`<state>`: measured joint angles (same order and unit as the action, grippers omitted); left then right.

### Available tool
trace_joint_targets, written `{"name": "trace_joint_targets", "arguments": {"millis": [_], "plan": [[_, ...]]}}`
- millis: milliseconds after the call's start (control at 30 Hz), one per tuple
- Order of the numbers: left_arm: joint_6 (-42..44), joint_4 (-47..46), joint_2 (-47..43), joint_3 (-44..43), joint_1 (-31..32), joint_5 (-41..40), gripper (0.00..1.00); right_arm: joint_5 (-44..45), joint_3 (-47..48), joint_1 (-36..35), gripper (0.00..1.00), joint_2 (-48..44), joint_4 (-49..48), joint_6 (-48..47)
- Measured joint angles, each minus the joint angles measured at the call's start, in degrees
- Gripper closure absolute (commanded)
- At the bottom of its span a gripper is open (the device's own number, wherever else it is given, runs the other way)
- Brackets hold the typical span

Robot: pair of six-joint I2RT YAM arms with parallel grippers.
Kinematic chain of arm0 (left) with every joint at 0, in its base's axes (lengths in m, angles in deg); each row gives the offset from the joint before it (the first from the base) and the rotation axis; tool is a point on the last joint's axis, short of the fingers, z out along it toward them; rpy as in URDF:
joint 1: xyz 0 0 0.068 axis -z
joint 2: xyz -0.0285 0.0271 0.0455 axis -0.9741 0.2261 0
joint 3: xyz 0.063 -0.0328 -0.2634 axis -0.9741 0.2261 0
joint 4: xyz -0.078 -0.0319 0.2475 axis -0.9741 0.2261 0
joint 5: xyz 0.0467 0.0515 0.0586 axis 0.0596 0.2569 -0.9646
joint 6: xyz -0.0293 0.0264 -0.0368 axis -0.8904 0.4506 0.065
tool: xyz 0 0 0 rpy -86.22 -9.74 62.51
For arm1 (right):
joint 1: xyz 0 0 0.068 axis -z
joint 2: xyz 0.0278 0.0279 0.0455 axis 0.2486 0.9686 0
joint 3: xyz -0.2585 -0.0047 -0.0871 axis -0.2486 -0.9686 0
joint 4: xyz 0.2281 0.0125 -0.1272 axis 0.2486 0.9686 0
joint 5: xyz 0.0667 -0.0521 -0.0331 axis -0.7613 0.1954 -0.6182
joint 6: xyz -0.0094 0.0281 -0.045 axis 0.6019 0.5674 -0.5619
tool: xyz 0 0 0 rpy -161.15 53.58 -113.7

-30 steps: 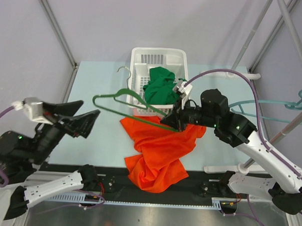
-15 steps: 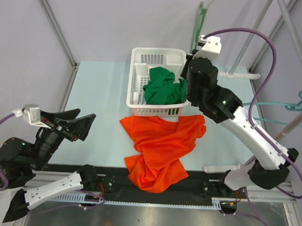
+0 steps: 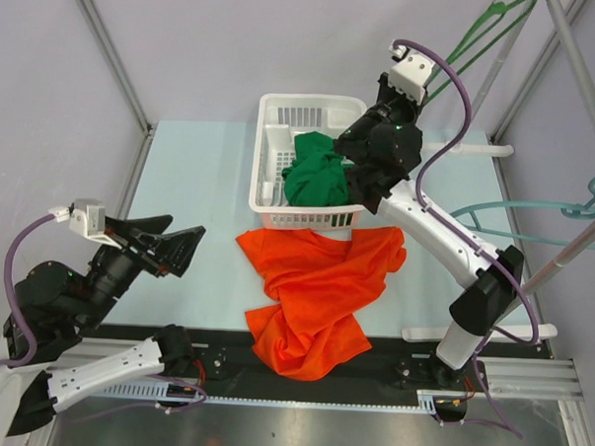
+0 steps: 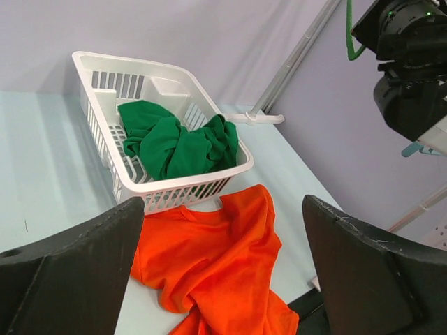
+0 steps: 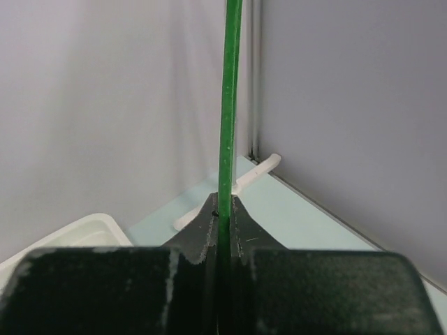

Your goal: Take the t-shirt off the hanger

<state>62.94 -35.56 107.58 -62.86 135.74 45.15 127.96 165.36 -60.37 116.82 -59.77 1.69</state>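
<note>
The orange t-shirt lies crumpled on the table in front of the basket, free of the hanger; it also shows in the left wrist view. The green hanger is bare and held high at the back right. My right gripper is shut on its wire, which shows as a green rod pinched between the jaws. My left gripper is open and empty, left of the shirt and above the table, its fingers framing the shirt.
A white basket at the back centre holds a green garment, also shown in the left wrist view. A teal hanger hangs on the rack pole at the right. Frame poles stand at the back corners.
My right arm swung the green hanger from over the orange shirt up to the back right. The shirt stayed on the table. My left gripper shifted slightly.
</note>
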Motion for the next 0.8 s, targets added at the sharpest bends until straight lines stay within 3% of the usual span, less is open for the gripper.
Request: {"name": "trace_joint_targets", "arguments": {"millis": [233, 467, 600, 800], "plan": [[0.0, -0.1, 0.8, 0.2, 0.0, 1.1, 0.0, 2.7, 0.8, -0.6, 1.0, 1.2, -14.1, -10.5], [0.0, -0.4, 0.9, 0.2, 0.0, 1.4, 0.0, 3.3, -0.1, 0.9, 1.0, 1.1, -18.0, -12.7], [0.0, -1.4, 1.0, 0.7, 0.0, 2.2, 0.0, 3.7, -0.9, 0.5, 1.0, 1.1, -19.9, -18.8], [-0.1, -2.3, 2.0, 2.2, 0.0, 3.3, 0.0, 3.8, -8.7, -6.3, 1.0, -0.6, -20.8, -24.0]]}}
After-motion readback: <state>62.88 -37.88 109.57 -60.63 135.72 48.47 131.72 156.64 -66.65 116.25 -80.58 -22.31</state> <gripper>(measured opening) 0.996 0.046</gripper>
